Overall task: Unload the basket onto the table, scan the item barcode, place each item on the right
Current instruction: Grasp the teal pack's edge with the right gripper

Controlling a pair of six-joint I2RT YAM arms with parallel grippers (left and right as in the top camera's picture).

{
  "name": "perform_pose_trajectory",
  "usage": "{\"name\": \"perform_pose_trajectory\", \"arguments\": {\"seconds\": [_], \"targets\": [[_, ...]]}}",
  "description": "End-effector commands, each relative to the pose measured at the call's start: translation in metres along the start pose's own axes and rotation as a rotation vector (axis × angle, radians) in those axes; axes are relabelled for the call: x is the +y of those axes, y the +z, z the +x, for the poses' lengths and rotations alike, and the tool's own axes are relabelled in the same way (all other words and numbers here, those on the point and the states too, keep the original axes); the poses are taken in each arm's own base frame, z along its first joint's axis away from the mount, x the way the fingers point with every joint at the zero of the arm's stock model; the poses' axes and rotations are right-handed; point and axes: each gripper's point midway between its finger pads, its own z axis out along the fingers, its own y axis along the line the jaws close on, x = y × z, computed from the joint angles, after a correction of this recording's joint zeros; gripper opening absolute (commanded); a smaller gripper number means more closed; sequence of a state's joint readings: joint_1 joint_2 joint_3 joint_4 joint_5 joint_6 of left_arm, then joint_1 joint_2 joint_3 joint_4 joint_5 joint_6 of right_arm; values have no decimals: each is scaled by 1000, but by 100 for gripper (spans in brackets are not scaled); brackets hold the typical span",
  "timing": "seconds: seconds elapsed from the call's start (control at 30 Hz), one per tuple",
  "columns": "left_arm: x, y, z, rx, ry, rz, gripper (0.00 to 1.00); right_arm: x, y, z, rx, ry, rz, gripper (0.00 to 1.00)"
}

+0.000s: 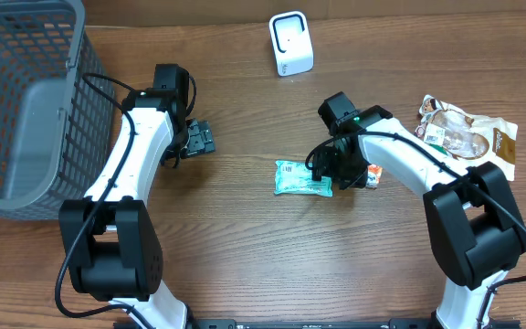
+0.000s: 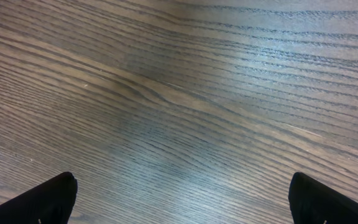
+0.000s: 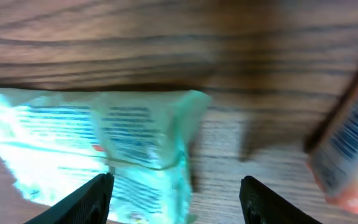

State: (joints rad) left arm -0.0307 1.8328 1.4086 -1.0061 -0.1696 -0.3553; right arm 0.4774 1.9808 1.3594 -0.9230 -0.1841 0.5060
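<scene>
We look down on a wooden counter [image 1: 245, 265] with two white robot arms reaching in from its near edge. The task's item, a pale green packet [image 1: 301, 177], lies flat near the middle of the counter. The right pincer [image 1: 331, 169] is low over the packet's right end. In the right wrist view its black fingers [image 3: 89, 200] are spread. The packet's crinkled end sits between them, close to the left finger, with bare wood between it and the right one, so nothing is pinched. Just to the right lies a small orange packet [image 3: 347, 149], its barcode blurred.

The left pincer [image 1: 197, 139] hovers toward the left side of the counter, well apart from the green packet. Its fingers are spread wide over bare wood.

A white barcode scanner [image 1: 291, 44] stands at the far edge, near its middle. A grey mesh basket [image 1: 16, 100] fills the far left corner. Some crumpled snack bags [image 1: 468, 135] lie by the right edge.
</scene>
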Motion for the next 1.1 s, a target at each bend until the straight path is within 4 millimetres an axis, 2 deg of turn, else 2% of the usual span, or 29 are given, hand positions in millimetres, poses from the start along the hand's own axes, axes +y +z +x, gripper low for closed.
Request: {"name": "perform_pose_trajectory", "arguments": {"seconds": [0.0,0.27,0.5,0.67,0.83,0.93,1.0,1.07], "targets": [[2,-5,-2,-17,11,-8,100,21,-20,-5,-25,-55,-101,68],[2,-5,-2,-17,11,-8,100,11,-18,-6,-40,-49,-46,69],[2,-5,-2,-17,11,-8,100,5,-6,0,-31,-42,-42,67],[2,-5,-2,-18,10,-7,100,-1,6,4,-26,11,-40,61],[2,-5,-2,-17,11,-8,100,-5,12,9,-18,22,-35,42],[2,-5,-2,-18,10,-7,100,-5,12,8,-21,21,-37,34],[2,-5,-2,-18,10,-7,100,-6,11,7,-23,26,-38,16],[2,-5,-2,-18,11,-8,100,-7,9,4,-27,31,-40,7]]}}
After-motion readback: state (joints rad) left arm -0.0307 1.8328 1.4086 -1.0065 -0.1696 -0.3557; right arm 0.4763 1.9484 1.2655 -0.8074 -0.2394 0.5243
